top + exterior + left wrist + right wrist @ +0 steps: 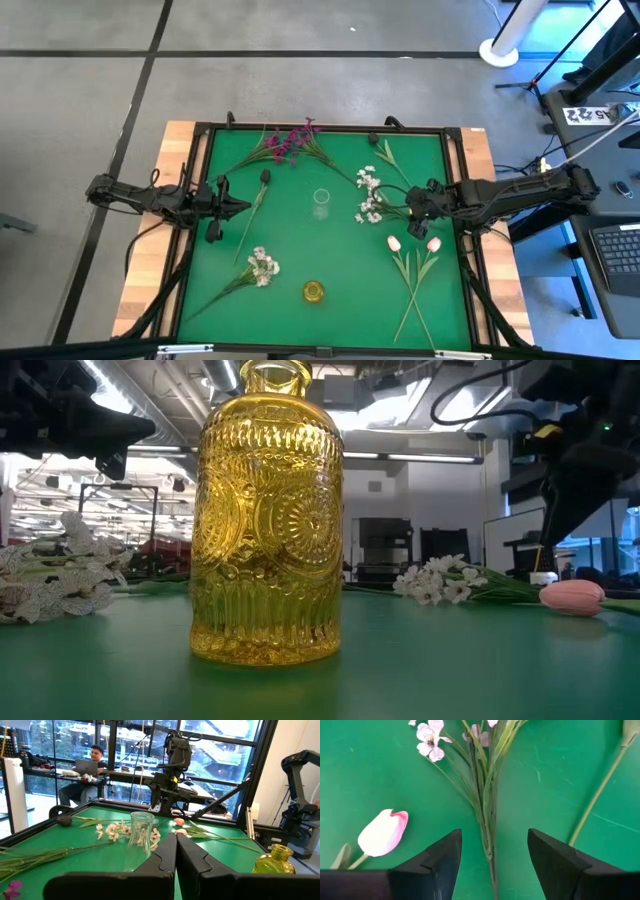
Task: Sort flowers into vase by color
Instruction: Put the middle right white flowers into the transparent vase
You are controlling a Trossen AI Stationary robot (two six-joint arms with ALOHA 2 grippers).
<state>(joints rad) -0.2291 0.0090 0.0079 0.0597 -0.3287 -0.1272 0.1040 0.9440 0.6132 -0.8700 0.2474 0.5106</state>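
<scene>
Flowers lie flat on the green mat: magenta sprigs [290,140] at the far edge, a dark bud [265,176], white blossom clusters at the near left [262,265] and centre right [370,200], and two pink tulips [395,243] at the right. A clear glass vase [321,200] stands mid-table and a yellow glass vase [314,291] nearer the front. My right gripper [494,865] is open, pointing steeply down, its fingers on either side of the centre-right white sprig's green stem [489,840] and above it. My left gripper [176,852] hovers shut and level at the left [240,207].
A raised black frame [330,128] rims the mat. A tulip head [382,832] lies close beside my right gripper's finger, and a bud stem [597,800] runs past on its other side. A person sits at a desk [90,765] beyond the table.
</scene>
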